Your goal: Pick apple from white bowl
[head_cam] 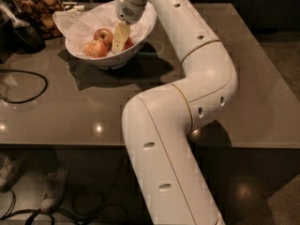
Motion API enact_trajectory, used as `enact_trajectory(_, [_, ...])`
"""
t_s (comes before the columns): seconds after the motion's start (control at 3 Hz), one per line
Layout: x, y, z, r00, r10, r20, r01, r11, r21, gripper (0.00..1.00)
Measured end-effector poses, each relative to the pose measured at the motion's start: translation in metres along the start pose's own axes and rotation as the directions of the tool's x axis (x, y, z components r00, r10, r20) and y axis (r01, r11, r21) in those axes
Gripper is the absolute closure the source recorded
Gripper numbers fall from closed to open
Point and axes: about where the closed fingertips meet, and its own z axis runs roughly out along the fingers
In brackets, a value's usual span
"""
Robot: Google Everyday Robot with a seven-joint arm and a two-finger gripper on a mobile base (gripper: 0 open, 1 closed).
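The white bowl (140,29), lined with crumpled white paper, stands on the table at the back left. Three apples lie in it. The pale yellow-orange one (95,49) is at the front left. The darker red one (103,34) is behind it. The pinkish-red apple (128,43) lies at the right, mostly hidden behind my gripper (118,45). My gripper reaches down into the bowl from above, between the darker red apple and the pinkish-red one, touching or nearly touching the latter.
The brown table (70,107) has a black cable (28,86) at the left. A jar of snacks (37,8) and dark gear (18,32) stand at the back left. My white arm (197,78) crosses the table's middle. The table's front edge is near.
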Motion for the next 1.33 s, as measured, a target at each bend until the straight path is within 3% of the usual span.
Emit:
enact_trajectory(1.0, [0.010, 0.001, 0.019, 1.000, 0.005, -0.006, -0.005, 0.9993, -0.037, 0.31])
enact_trajectory(1.33, [0.013, 0.001, 0.023, 1.000, 0.006, -0.001, -0.006, 0.9989, -0.046, 0.49])
